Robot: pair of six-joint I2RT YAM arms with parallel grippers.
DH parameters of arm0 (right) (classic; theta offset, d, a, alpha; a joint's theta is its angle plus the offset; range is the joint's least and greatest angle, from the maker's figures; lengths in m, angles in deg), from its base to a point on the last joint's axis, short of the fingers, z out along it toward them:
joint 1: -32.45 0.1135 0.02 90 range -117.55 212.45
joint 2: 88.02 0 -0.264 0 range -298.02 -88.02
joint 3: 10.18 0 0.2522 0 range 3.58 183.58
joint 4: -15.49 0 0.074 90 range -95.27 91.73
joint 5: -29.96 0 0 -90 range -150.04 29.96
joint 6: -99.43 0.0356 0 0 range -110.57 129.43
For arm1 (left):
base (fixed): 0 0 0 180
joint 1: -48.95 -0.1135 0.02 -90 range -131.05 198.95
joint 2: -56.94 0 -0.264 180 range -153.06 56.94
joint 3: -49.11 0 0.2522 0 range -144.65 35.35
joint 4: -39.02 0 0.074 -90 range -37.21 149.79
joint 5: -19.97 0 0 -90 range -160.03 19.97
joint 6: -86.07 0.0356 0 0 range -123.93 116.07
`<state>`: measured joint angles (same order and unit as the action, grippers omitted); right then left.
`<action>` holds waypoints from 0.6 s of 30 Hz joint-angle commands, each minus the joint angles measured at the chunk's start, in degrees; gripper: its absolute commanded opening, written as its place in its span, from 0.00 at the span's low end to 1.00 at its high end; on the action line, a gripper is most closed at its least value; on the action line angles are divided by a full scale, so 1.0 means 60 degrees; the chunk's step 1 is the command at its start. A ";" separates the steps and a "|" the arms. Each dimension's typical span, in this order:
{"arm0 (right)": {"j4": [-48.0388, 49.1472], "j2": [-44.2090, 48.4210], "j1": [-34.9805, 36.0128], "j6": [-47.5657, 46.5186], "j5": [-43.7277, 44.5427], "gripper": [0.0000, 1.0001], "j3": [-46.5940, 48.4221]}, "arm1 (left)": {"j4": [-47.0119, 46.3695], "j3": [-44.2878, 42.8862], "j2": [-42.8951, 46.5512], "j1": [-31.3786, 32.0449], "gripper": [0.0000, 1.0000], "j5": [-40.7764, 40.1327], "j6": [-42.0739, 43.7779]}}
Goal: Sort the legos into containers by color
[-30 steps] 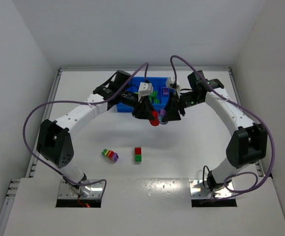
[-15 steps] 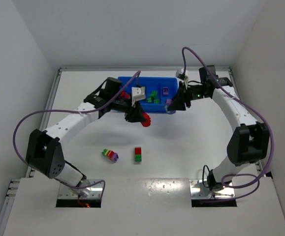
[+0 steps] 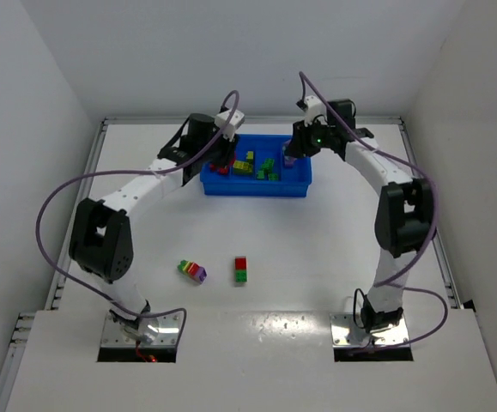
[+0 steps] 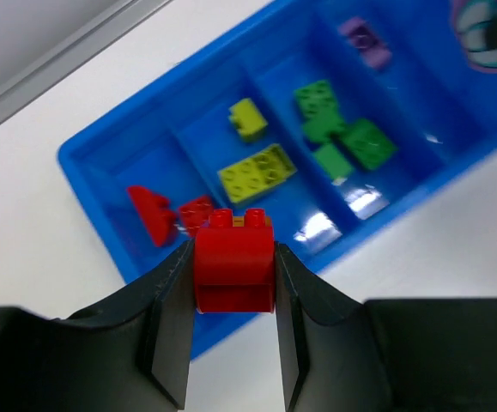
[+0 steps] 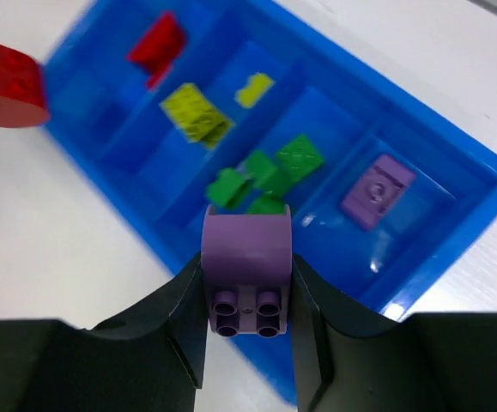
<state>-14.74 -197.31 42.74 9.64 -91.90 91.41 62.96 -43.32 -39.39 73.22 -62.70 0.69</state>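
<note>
The blue tray (image 3: 257,185) stands at the back middle, its four containers side by side. In the left wrist view my left gripper (image 4: 233,287) is shut on a red lego (image 4: 233,257), held over the tray's near wall by the red container (image 4: 158,213). Yellow legos (image 4: 257,172), green legos (image 4: 342,137) and one purple lego (image 4: 364,41) lie in the other containers. My right gripper (image 5: 248,292) is shut on a purple lego (image 5: 248,253) above the tray's near edge, between the green and purple containers. From above, the left gripper (image 3: 221,160) and right gripper (image 3: 290,156) hang over opposite ends of the tray.
Two stacks lie on the white table nearer the arm bases: a multicolour stack (image 3: 192,271) and a red-on-green stack (image 3: 241,269). Raised rails (image 3: 100,146) border the table left, right and back.
The two grippers, close together in front of the tray a second ago, have drawn apart and moved back over it, the left with the red lego, the right with the purple one.
</note>
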 commanded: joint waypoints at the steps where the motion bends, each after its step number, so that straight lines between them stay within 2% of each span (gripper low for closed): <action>1: 0.0753 -0.0679 0.0000 0.0756 0.1515 0.00 0.0713 | -0.0495 -0.0729 -0.0700 -0.0148 0.07 -0.2085 -0.0272; 13: 0.0928 -0.2262 -0.0132 0.0756 0.1926 0.01 0.1635 | -0.0465 -0.2267 -0.2985 -0.0559 0.10 -0.3125 -0.0462; 14: 0.0928 -0.2263 -0.0132 0.0756 0.1926 0.02 0.1636 | -0.0262 -0.2414 -0.3089 -0.0661 0.10 -0.3126 -0.0463; 17: 0.0928 -0.2512 -0.0132 0.0669 0.2013 0.20 0.1811 | -0.0172 -0.2503 -0.3178 -0.0662 0.18 -0.2835 -0.0551; 18: 0.0928 -0.2613 -0.0132 0.0669 0.2014 0.28 0.1812 | -0.0172 -0.2503 -0.3265 -0.0662 0.24 -0.2659 -0.0638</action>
<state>-11.07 -212.20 41.93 13.33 -80.88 99.43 62.19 -56.09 -58.93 69.81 -79.29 -1.49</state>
